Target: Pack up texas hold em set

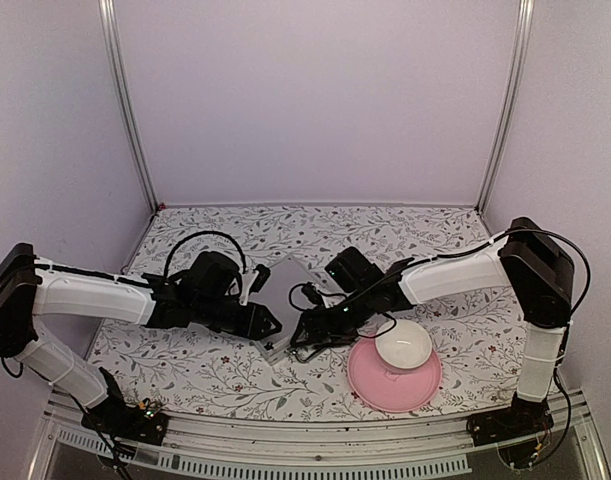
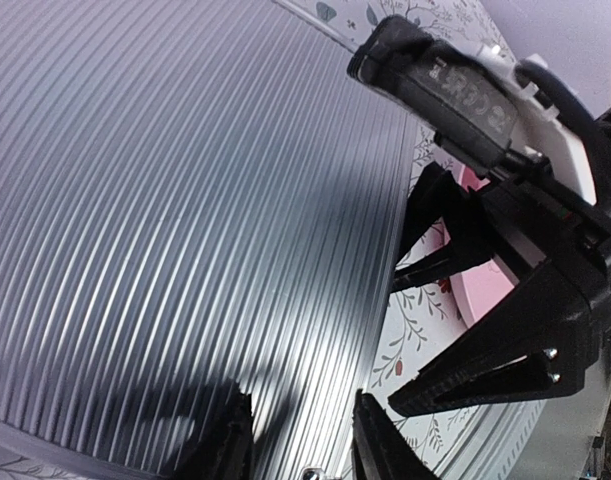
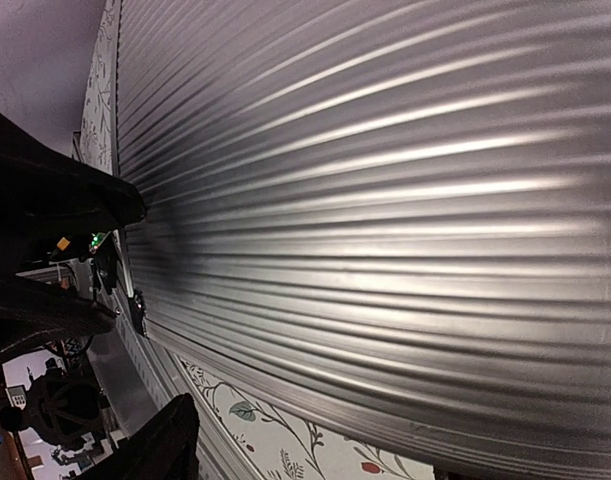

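**Silver aluminium briefcase (image 1: pixel 286 278), lid down, table centre.**
Left gripper (image 1: pixel 272 325) and right gripper (image 1: pixel 301 336), the left part shut and the right with fingers spread, flank its near edge. Risk: an uneven push could slide the case right into the pink plate (image 1: pixel 368 388) and white bowl (image 1: pixel 403 343).

No legible text, label, brand, number or sign is found in any of the three views. Faint pale marks are noted on the dark module (image 2: pixel 467 95) of the opposite arm in the left wrist view, but they are too blurred to be read. Only plain ridges are recorded on the silver briefcase (image 3: pixel 385 220).
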